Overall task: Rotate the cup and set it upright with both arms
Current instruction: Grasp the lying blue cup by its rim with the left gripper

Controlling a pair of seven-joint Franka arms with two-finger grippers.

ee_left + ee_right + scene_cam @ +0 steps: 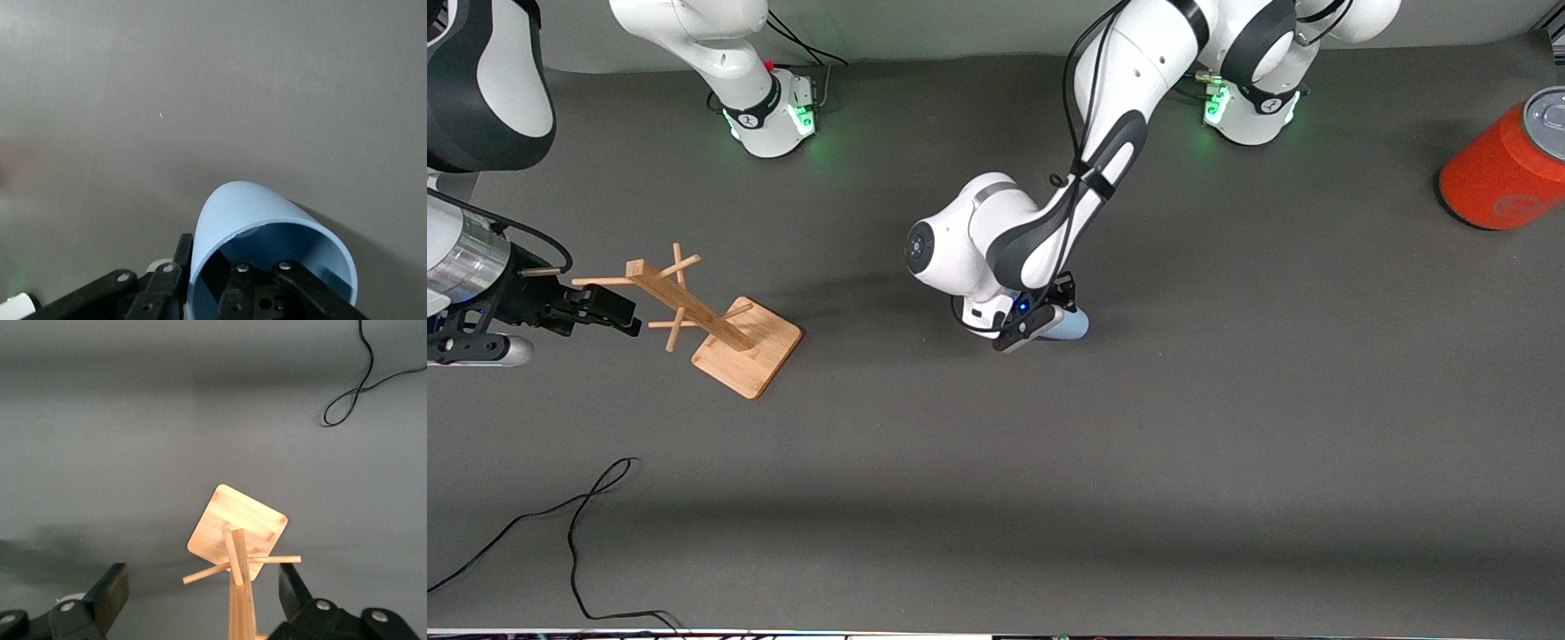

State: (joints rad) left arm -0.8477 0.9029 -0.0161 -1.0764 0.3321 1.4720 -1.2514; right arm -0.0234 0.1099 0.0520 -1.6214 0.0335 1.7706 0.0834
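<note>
Right claw (627, 318) waits at the right arm's end of the desk (1227, 444), jaws spread wide and holding nothing. It hangs just over the upper pegs of the wooden peg rack (711, 320); in the right wrist view the rack's post (239, 587) rises between the two open fingers (110, 593), touching neither. A loose black cable (578, 524) lies on the desk below that claw, nearer the front camera. Mid-desk, the left claw (1040, 322) is down low and clamped on the cup (1069, 325). The cup lies on its side under the claw, its light-blue base end poking out toward the left arm's end. In the left wrist view one finger (243, 293) sits inside the cup's open mouth (280, 267) and the other (160, 293) runs along the outside, so the wall is pinched at the rim. Judged: thin plastic, light, smooth, likely to flex or slip if squeezed hard or swung quickly. A rim pinch suits tipping it; a hold across the body would suit the second claw. The orange can (1507, 169) stands well away from both claws, at the left arm's end.
</note>
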